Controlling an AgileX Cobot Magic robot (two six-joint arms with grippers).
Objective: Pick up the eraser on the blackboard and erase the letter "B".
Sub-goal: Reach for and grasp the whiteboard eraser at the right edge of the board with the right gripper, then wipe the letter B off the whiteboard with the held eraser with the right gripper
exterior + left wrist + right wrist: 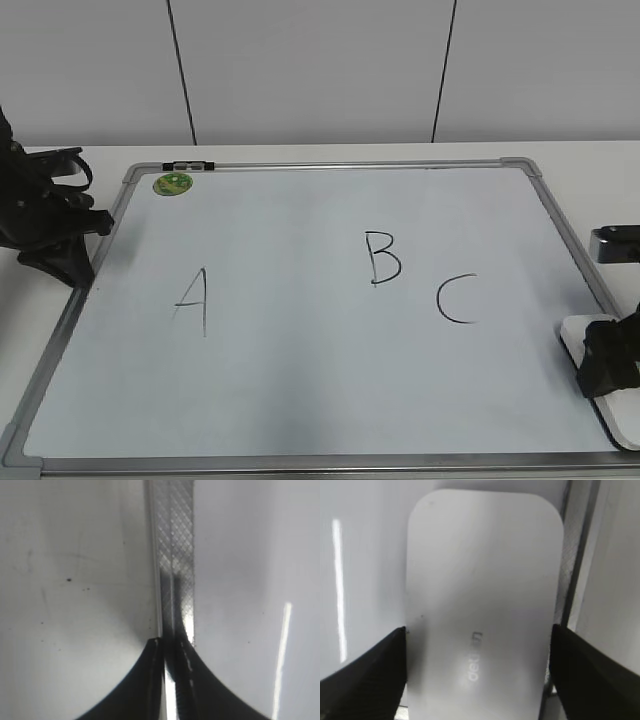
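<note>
Right wrist view: right gripper [479,645] fingers straddle the eraser [482,595] mid-frame, touching its sides; squeeze evenly, lift level. Left gripper [170,650] pressed together.

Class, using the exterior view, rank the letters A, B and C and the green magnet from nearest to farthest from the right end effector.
1. Letter C, right part of the blackboard, closest to the right end effector.
2. Letter B, centre, just left of C.
3. Letter A, left part.
4. Green magnet, far upper-left corner.
</note>
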